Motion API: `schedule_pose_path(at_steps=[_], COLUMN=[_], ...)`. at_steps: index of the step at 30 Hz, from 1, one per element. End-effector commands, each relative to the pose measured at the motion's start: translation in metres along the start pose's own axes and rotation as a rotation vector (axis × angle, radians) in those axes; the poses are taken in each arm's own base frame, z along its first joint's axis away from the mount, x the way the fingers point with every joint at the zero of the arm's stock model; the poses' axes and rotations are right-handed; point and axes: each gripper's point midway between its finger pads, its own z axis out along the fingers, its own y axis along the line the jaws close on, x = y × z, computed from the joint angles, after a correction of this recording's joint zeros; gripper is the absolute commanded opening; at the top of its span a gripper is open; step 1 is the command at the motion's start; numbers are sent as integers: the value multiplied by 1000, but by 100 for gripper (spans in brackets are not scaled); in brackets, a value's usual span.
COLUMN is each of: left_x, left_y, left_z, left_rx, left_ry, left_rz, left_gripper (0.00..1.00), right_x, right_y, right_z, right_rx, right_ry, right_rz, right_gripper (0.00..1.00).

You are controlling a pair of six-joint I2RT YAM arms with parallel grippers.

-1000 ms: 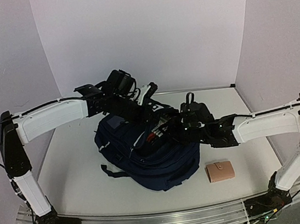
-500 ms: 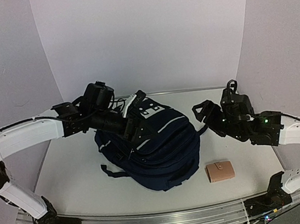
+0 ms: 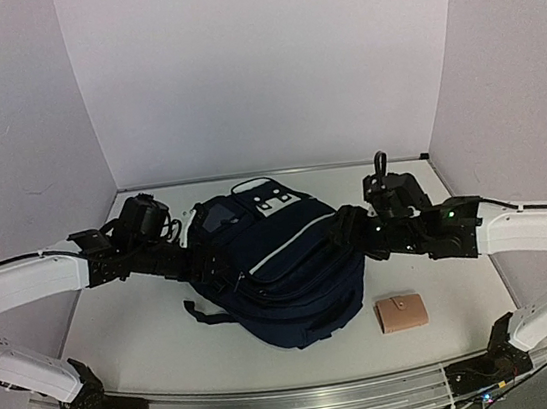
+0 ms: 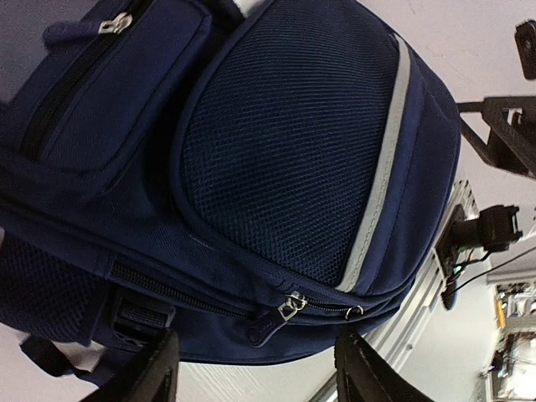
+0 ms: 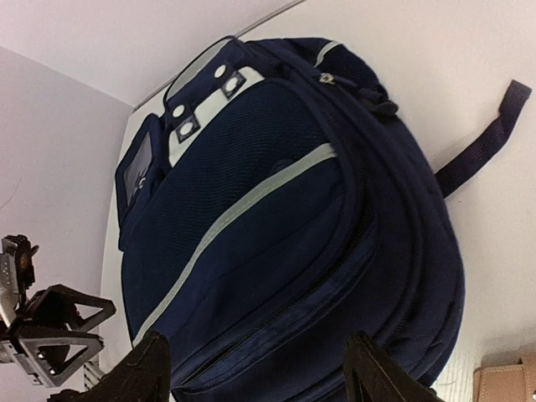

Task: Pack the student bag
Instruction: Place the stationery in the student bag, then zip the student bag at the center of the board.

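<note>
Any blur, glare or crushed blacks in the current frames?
Top view: even light, slightly soft, backpack folds nearly lost in dark. Left wrist view: mesh crisp, its own fingers blurred at bottom edge, right background washed out. Right wrist view: backpack fairly sharp, table near white.

Top external: high, behind arm bases (image 3: 83, 401), facing down and forward; student bag (image 3: 276, 265) mid-frame, whole surface (image 3: 127, 315) seen. Left wrist: very near bag's left flank, looking across it. Right wrist: off bag's right, farther back, most of bag framed. All share bag's grey-striped front.
</note>
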Motion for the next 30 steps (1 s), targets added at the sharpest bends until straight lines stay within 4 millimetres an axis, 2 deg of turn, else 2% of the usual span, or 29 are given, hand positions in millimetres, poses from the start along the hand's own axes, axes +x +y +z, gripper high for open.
schedule_pose_path(at_steps=[1, 6, 10, 12, 15, 19, 23, 30], left_x=[-9, -5, 1, 5, 5, 8, 12, 19], left_y=[-9, -12, -8, -6, -9, -12, -17, -27], left_z=[2, 13, 24, 30, 35, 38, 36, 29], left_rx=[33, 67, 63, 63, 86, 117, 148, 193], left_ry=[-25, 15, 79, 108, 117, 133, 144, 128], left_rz=[15, 49, 64, 67, 80, 89, 108, 146], left_gripper=[54, 51, 39, 37, 40, 44, 48, 52], right_x=[-3, 6, 6, 7, 11, 16, 18, 20], right_y=[35, 32, 33, 33, 30, 25, 22, 23], right_z=[5, 22, 28, 30, 37, 44, 47, 52], right_rx=[-103, -74, -68, -66, -54, -36, -26, -24], right_ry=[35, 63, 64, 64, 73, 83, 83, 90], right_rz=[-13, 2, 7, 8, 12, 21, 24, 21], right_gripper=[66, 60, 56, 53, 46, 27, 21, 18])
